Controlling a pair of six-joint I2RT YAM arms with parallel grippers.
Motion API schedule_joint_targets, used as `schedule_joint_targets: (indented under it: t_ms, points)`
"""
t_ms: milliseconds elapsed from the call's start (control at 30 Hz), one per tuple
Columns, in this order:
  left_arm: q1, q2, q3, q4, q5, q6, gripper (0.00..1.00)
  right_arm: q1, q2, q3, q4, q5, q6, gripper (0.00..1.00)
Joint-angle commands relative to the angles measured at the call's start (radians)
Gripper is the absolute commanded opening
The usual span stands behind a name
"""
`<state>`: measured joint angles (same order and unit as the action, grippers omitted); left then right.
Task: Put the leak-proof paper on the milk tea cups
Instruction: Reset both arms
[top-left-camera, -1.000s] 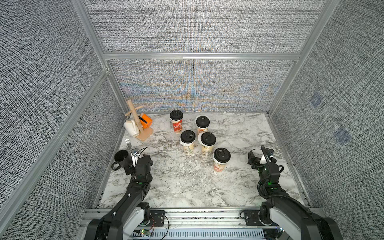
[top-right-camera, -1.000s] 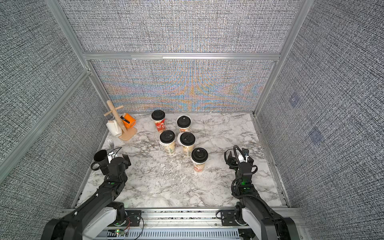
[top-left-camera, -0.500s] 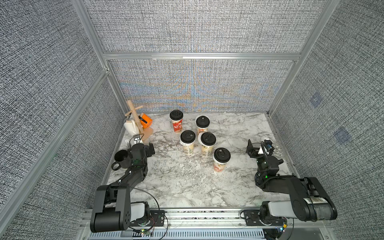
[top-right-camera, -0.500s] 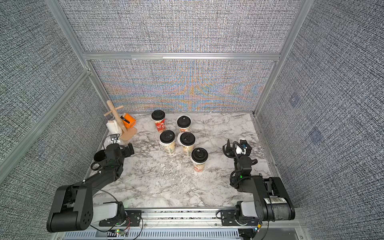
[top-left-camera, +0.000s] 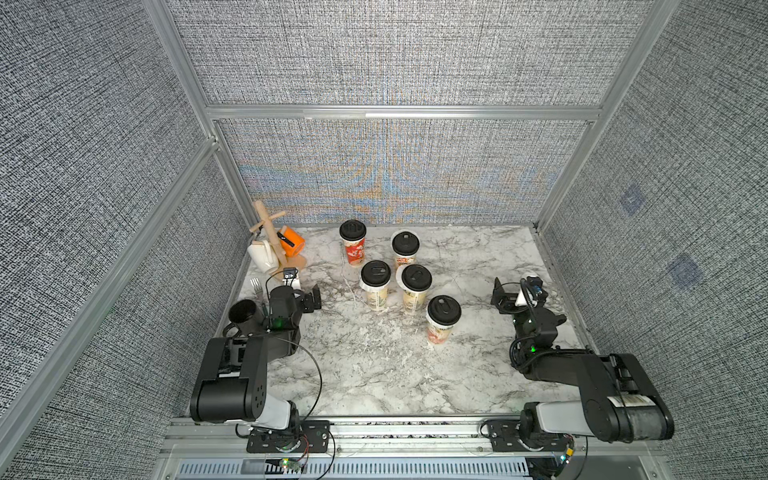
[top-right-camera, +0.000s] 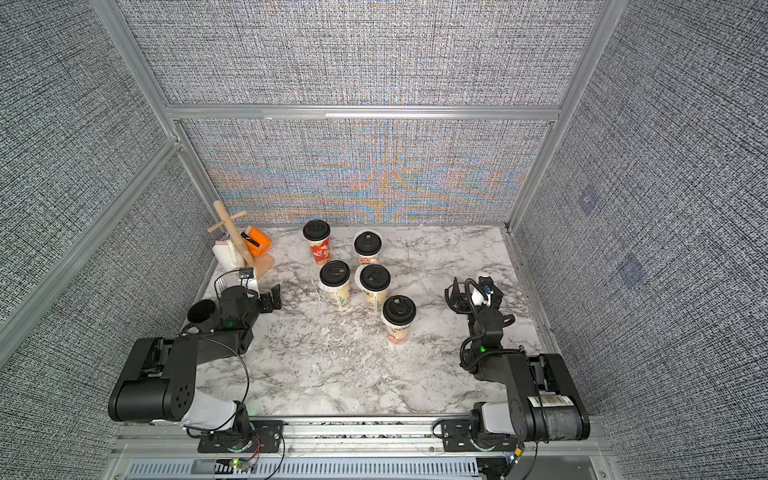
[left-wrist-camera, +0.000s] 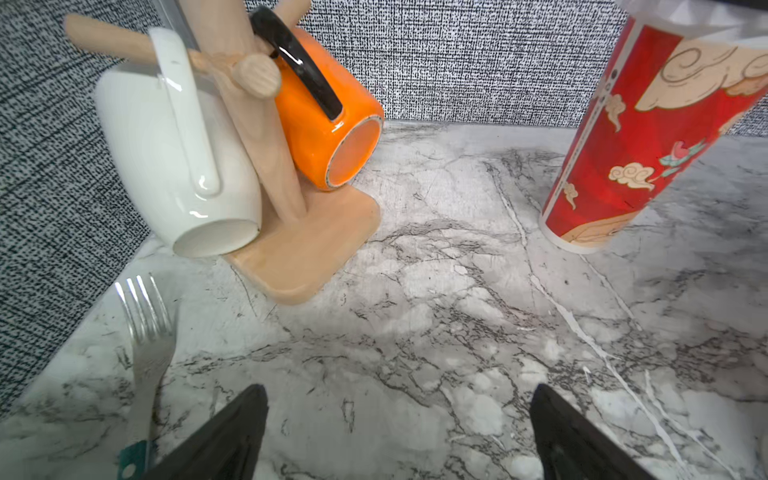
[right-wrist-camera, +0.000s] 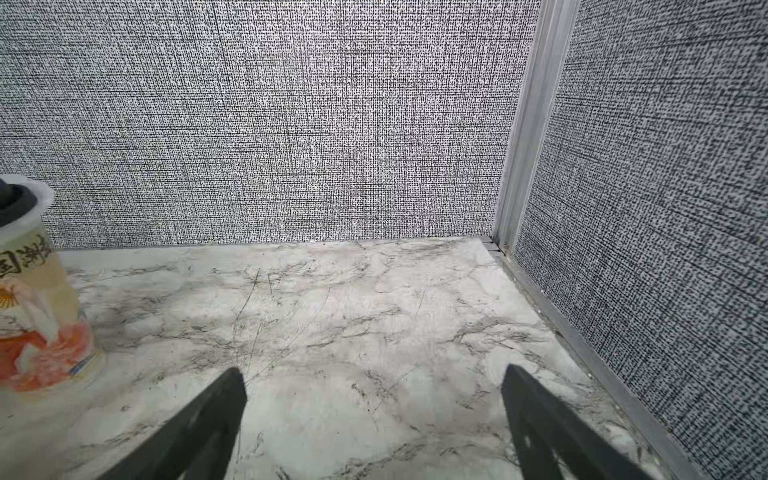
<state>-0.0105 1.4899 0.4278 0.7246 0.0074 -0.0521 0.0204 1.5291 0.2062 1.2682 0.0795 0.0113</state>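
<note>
Several milk tea cups (top-left-camera: 437, 330) (top-right-camera: 398, 330) stand upright in a cluster at mid-table, each under a black lid (top-left-camera: 444, 309). Whitish leak-proof paper (top-left-camera: 363, 287) peeks out under the lids. The left wrist view shows it on the red cup (left-wrist-camera: 623, 145) as a film edge (left-wrist-camera: 702, 14). My left gripper (top-left-camera: 309, 297) (left-wrist-camera: 399, 415) sits low at the left, open and empty, apart from the cups. My right gripper (top-left-camera: 505, 295) (right-wrist-camera: 374, 399) is low at the right, open and empty, facing the back corner, with one cup (right-wrist-camera: 37, 299) off to its side.
A wooden mug tree (top-left-camera: 276, 245) holding a white mug (left-wrist-camera: 166, 158) and an orange mug (left-wrist-camera: 324, 124) stands at the back left. A black mug (top-left-camera: 243, 311) and a fork (left-wrist-camera: 145, 332) lie beside my left arm. Fabric walls with aluminium posts (right-wrist-camera: 523, 124) enclose the marble table (top-left-camera: 374, 374).
Both arms have reached further toward the back. The left gripper has shifted right and back, the right gripper slightly back. The cups have not moved.
</note>
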Motion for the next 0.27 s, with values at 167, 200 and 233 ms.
schedule_joint_targets:
  t_ms: [167,200,233]
  points:
    - [0.001,-0.002,0.005,-0.007,0.013,0.012,1.0,-0.002,0.012,0.026,-0.011,-0.009,-0.013,0.98]
    - [0.002,-0.004,0.005,-0.008,0.015,0.014,1.0,-0.002,0.01,0.023,-0.008,-0.009,-0.013,0.98]
    - [0.0,-0.004,0.005,-0.007,0.014,0.014,1.0,-0.003,0.006,0.021,-0.006,-0.009,-0.013,0.98]
